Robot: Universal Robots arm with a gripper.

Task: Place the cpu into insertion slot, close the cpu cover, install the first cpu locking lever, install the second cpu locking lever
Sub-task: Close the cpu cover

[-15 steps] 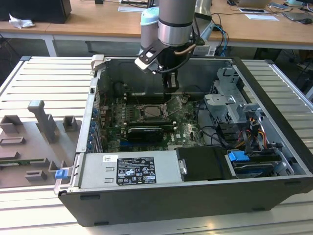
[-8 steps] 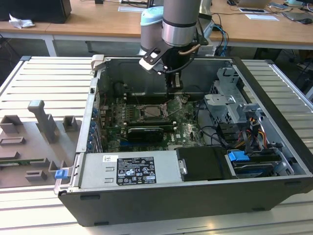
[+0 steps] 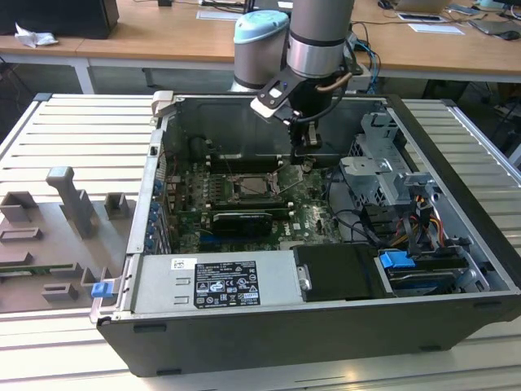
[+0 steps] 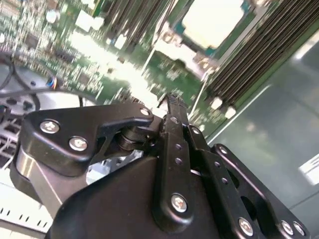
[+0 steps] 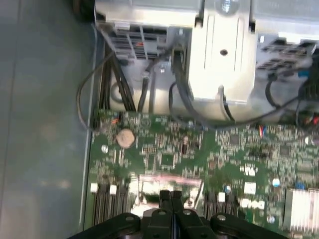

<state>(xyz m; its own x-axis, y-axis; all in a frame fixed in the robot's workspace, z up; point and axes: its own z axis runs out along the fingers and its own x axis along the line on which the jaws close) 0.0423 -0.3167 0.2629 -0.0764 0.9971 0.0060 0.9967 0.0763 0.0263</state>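
Note:
My gripper [image 3: 307,163] hangs low inside the open computer case, just to the exterior view's right of the insertion slot [image 3: 251,188], a square socket with a silvery rim on the green board. Its black fingers [image 5: 170,197] are pressed together with nothing between them, and their tips hover close over the board. In the second wrist view the cpu [image 4: 215,19] shows as a pale square face lying in the socket, beyond the fingertips [image 4: 172,102]. The cpu cover [image 4: 175,49] is a silvery frame standing open, to the exterior view's right of the socket.
Long black memory slots [image 4: 249,55] flank the socket. A long black card [image 3: 240,221] lies in front of it, and a power supply [image 3: 213,282] fills the case's near side. A metal drive cage [image 3: 383,175] with cables [image 3: 358,220] stands to the right. A grey fixture [image 3: 65,220] sits outside.

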